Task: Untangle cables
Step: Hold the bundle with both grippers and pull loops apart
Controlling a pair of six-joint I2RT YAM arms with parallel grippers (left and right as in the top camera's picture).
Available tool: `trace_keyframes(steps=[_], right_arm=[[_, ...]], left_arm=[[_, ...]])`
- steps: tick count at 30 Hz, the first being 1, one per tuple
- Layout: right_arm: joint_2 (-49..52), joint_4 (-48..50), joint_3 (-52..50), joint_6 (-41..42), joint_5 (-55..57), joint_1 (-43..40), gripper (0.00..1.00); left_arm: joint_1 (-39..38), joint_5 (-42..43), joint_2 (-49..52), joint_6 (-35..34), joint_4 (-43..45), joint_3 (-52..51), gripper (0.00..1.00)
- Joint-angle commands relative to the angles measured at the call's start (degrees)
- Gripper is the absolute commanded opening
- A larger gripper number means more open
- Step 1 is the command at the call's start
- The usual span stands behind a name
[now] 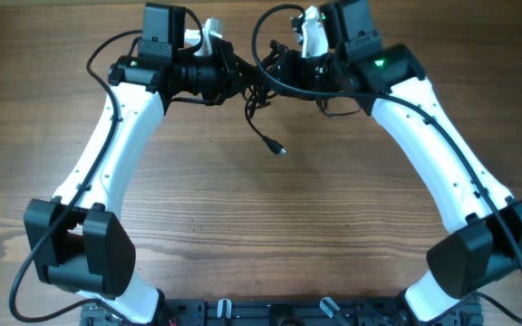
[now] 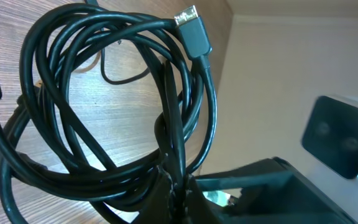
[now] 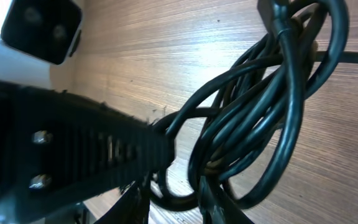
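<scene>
Wooden table [image 1: 261, 226] boards ran under both white arms, the left arm [image 1: 116, 136] and the right arm [image 1: 442, 154] bent inward so that they met near the far edge. At that meeting point the left gripper [image 1: 236, 80] was clamped on the cables [image 1: 259, 91], its dark fingers closed around several strands in the left wrist view, and the right gripper [image 1: 284, 71] reached for the same tangled black bundle from the other side. One loose strand [image 1: 263, 127] hung from the bundle toward the table and ended in a small plug [image 1: 280, 150], while a silver-tipped plug [image 2: 188, 15] stuck out at the top of the coil.
</scene>
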Motion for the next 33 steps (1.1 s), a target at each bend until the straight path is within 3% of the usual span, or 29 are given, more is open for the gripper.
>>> trace_keyframes(steps=[1,4,9,14,17,27,30,33], right_arm=[[2.43,-0.68,0.85,1.79,5.44,0.09,0.27],[4.63,-0.02,0.85,2.84,6.91,0.09,0.21],[6.73,2.45,0.85,4.15,6.91,-0.11,0.22],[7.28,5.70,0.85,4.96,5.99,-1.11,0.41],[7.58,9.81,0.85,3.61,1.81,-0.98,0.44],[7.91,15.98,0.85,3.69,-0.94,1.11,0.43],[7.96,18.01,0.85,3.65,-2.89,2.49,0.35],[7.96,19.54,0.85,2.84,-5.05,3.67,0.35]], left_arm=[[0.02,2.91,-1.36,-0.31,0.66,0.66,0.04],[0.02,3.74,-1.36,-0.31,1.14,0.66,0.04],[0.02,4.55,-1.36,-0.31,2.10,0.68,0.04],[0.02,4.59,-1.36,-0.31,2.10,0.66,0.04],[0.02,5.49,-1.36,-0.31,2.23,0.66,0.04],[0.02,7.15,-1.36,-0.33,3.19,0.66,0.04],[0.02,7.17,-1.36,-0.33,3.19,0.66,0.04],[0.02,7.17,-1.36,-0.33,3.19,0.66,0.04]])
